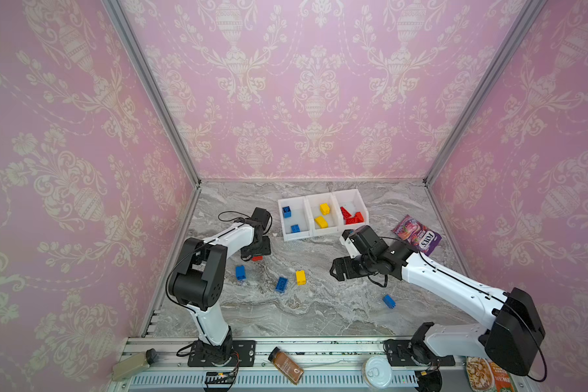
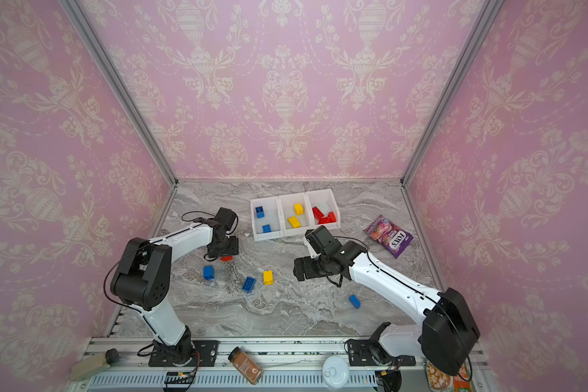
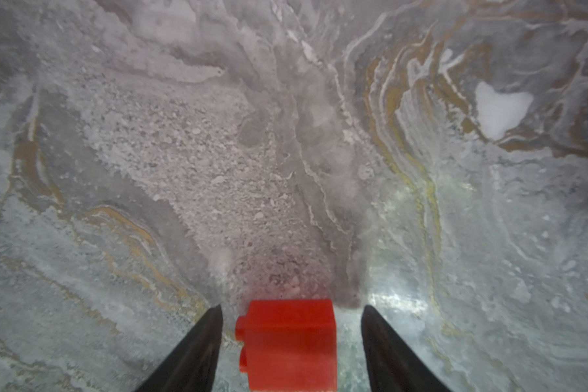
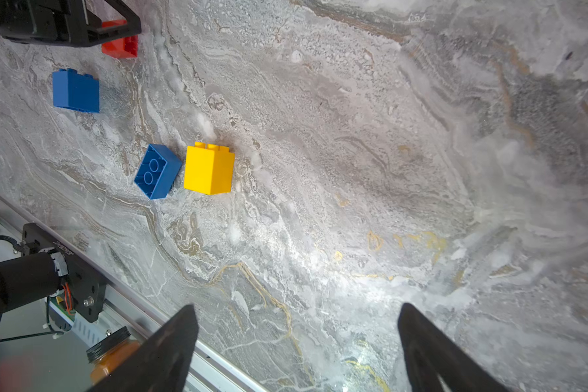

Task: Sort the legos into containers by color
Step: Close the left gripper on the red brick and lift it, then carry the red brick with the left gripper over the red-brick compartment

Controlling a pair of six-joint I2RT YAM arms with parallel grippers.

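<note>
Our left claw (image 3: 291,307) is sitting open around the red lego (image 3: 289,342), one finger on each side with little gaps showing, so we are not gripping anything yet. The bumps are pointing at one finger, so we are thinking the squeeze should be slow and low, or the lego may twist. The lego is lying on the table (image 1: 319,315), near a blue lego (image 1: 240,272). Our right claw (image 4: 297,305) is hanging wide open and empty over bare table. The containers (image 1: 308,213) are waiting farther back, with the red bin (image 1: 352,200) at the far end. The right arm (image 1: 438,275) is sitting just in front of it, so we are planning a high path.
</note>
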